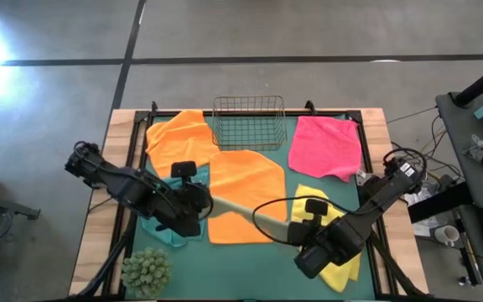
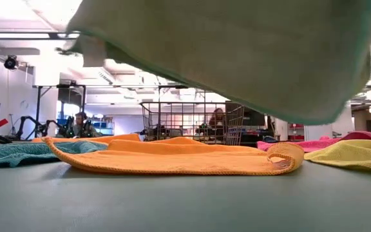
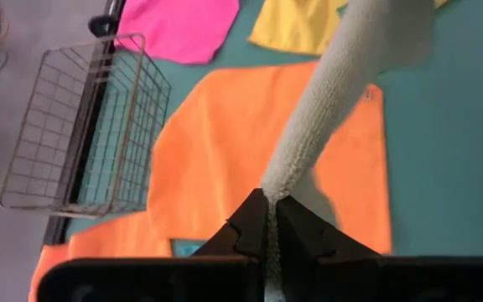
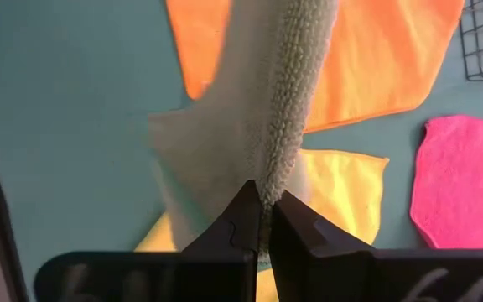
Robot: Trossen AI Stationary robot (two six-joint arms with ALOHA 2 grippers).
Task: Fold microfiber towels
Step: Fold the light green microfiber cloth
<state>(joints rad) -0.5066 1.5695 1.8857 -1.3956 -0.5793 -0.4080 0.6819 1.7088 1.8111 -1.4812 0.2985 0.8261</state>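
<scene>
From above, the left arm covered most of the teal towel (image 1: 164, 228), leaving only its edges showing beneath the jaws. The right arm hid part of the yellow towel (image 1: 342, 270). Low down, the pale olive-green towel (image 2: 237, 51) ran off the top edge, both its clamped ends out of sight. People beyond the wire basket (image 2: 192, 122) were too small to tell.

Bare mat (image 1: 250, 268) at front, wire basket (image 1: 249, 122) blocking the back edge

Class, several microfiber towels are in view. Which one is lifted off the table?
The pale olive-green towel: it hangs stretched between the left end effector and right end effector, both shut on it. The other towels lie flat.
</scene>
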